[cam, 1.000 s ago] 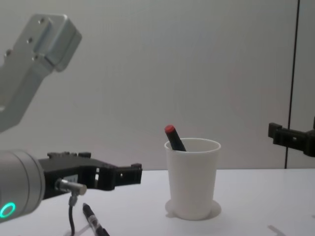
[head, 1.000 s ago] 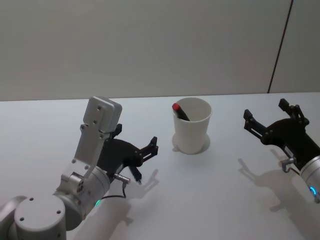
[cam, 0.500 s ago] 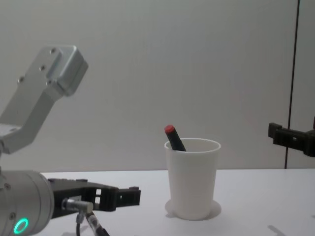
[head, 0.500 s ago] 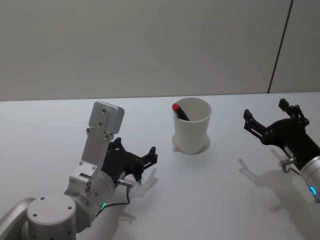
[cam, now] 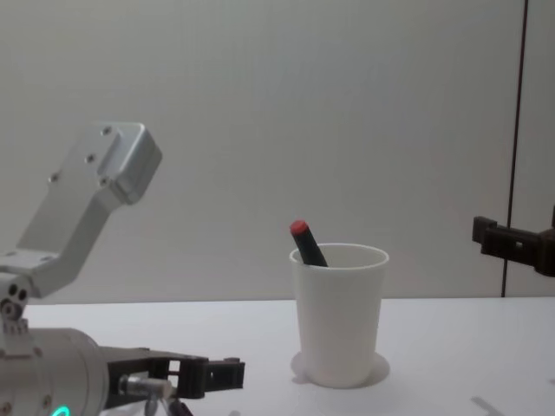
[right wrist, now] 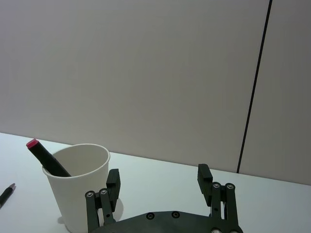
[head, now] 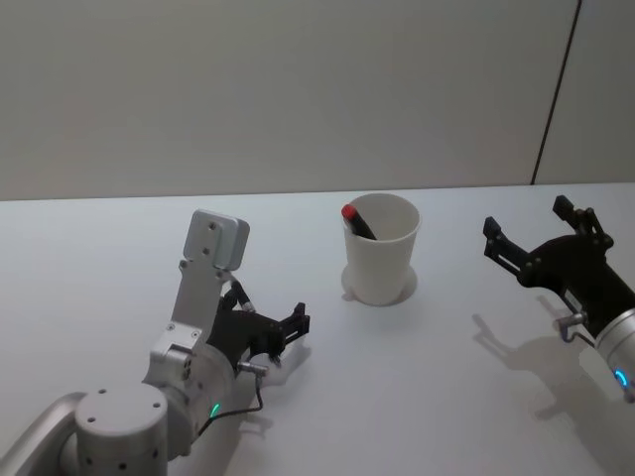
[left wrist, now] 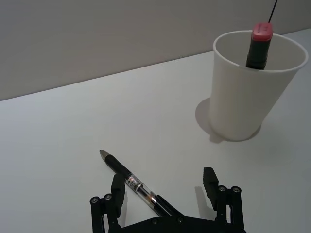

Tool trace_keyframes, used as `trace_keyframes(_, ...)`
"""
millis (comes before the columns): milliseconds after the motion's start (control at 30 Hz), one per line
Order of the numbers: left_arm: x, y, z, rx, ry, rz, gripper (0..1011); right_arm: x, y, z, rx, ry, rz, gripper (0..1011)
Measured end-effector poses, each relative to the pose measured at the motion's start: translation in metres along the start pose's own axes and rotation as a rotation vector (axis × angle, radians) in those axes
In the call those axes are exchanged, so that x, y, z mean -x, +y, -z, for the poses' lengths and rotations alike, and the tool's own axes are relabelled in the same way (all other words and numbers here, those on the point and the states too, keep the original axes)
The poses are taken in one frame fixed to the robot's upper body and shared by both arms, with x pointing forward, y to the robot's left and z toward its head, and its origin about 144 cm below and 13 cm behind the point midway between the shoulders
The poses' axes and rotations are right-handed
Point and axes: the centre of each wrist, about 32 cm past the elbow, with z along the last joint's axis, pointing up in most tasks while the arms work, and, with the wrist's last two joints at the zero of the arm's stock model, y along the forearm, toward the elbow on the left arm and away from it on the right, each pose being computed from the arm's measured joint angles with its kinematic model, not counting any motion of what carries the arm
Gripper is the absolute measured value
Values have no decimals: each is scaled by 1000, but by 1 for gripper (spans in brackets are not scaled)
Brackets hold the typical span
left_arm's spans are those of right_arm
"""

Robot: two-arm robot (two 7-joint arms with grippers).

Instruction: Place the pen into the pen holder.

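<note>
A black pen [left wrist: 130, 180] lies flat on the white table [head: 427, 377], left of the pen holder. My left gripper [left wrist: 163, 179] hangs low over it, open, one finger on each side of the barrel and not closed on it. In the head view the left gripper [head: 285, 337] is front-left of the pen holder [head: 380, 250], a white paper cup standing upright. A red-capped black marker [head: 355, 220] leans inside the cup. My right gripper [head: 528, 220] hovers open and empty to the cup's right.
A plain grey wall [head: 298, 89] runs behind the table, with a dark vertical seam [head: 556, 89] at the right. The pen's tip [right wrist: 6, 193] shows at the edge of the right wrist view, beyond the cup [right wrist: 80, 187].
My left gripper has come down toward the table and now straddles the pen. The cup, the marker and the right arm have stayed put.
</note>
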Motion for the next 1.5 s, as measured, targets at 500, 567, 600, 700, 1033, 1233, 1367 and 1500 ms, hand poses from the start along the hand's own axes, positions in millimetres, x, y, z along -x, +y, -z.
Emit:
trace_keyframes(500,5,-11,1,-43,7,-23,1001,0,0,0,0,0,0,1001)
trace_keyframes(567,6,-12,1,-48,8,-26,1001,0,0,0,0,0,0,1001)
trace_keyframes(600,6,-12,1,-49,9,-27,1001,0,0,0,0,0,0,1001)
trace_keyframes(700,7,-13,0,-56,11,-33,1001,0,0,0,0,0,0,1001)
trace_keyframes(1033,10,-15,-1,-78,21,-59,1001,0,0,0,0,0,0,1001)
trace_keyframes(1233,11,-15,-1,-95,22,-75,1001,0,0,0,0,0,0,1001)
trace_keyframes(1367,12,-15,-1,-102,21,-82,1001,0,0,0,0,0,0,1001)
trace_keyframes(1500,12,-15,-2,-107,21,-86,1001,0,0,0,0,0,0,1001)
